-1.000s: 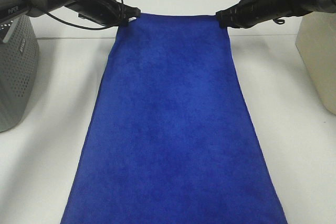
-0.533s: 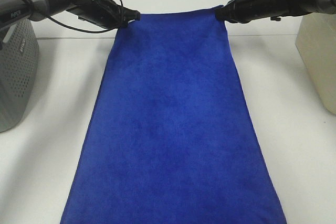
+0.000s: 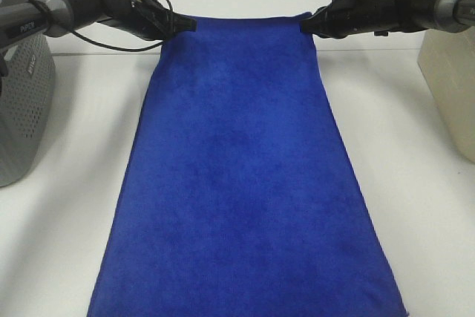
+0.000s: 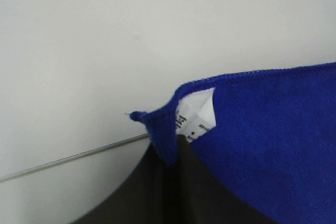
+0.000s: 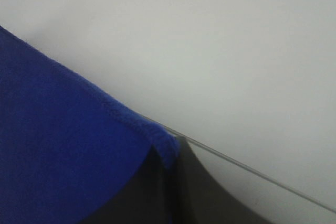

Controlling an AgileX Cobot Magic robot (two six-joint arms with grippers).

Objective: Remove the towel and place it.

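Since a second ago I have carried both far corners of the large royal-blue plush microfibre towel (image 3: 241,176) a little farther back, so its far edge now sits nearer the top of the high view and runs straighter between my two arms; the right arm also lies flatter than it did. My left jaws (image 3: 185,24) are pressed together on the towel's left far corner, and my right jaws (image 3: 308,26) are pinching the right far corner in the same way. From the left wrist the pinched corner shows a small white tag (image 4: 195,115) with dark print, folded against the blue hem, the cloth bunching into a little nub beside my dark fingers (image 4: 157,187). From the right wrist I see only a stitched hem ending in the grip. The towel lies long and smooth down the middle of the white surface (image 3: 415,146), widening toward the near edge of the high view and running out of it. A grey perforated basket (image 3: 22,102) stands to its left, a beige container (image 3: 453,79) to its right, both apart from the cloth.
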